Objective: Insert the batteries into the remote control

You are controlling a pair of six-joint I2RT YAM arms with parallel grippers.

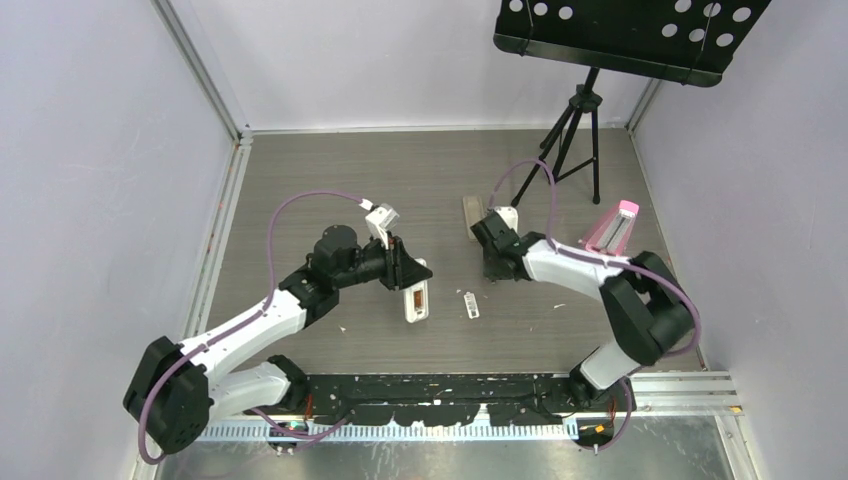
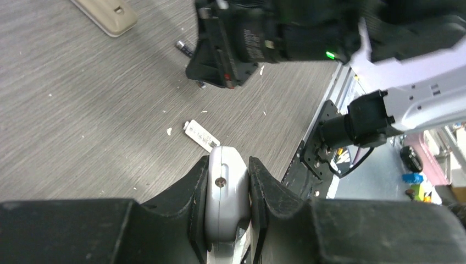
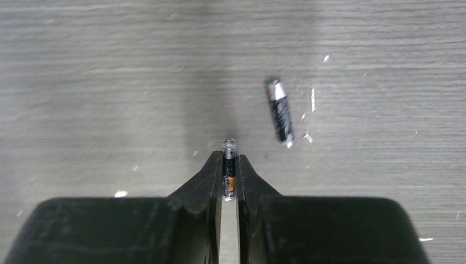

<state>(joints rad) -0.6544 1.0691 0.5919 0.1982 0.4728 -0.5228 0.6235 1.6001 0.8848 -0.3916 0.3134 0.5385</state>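
Far left, open desk (image 1: pixel 300 170) runs to the back wall, wide enough for either arm. In the middle a lane opens between the left end effector (image 1: pixel 411 284), clamped on the remote (image 1: pixel 417 303), and the right end effector (image 1: pixel 494 268). Only a small white bar (image 1: pixel 471 305) lies flat there. The right fingers pinch a battery (image 3: pixel 229 147), and a loose battery (image 3: pixel 280 111) lies near the tips. A tan cover (image 1: pixel 472 215) sits flat just behind. The far right is tight: a music stand (image 1: pixel 630 35) overhangs, its tripod (image 1: pixel 587 100) is planted, and a pink wedge (image 1: pixel 612 228) sits near the wall.
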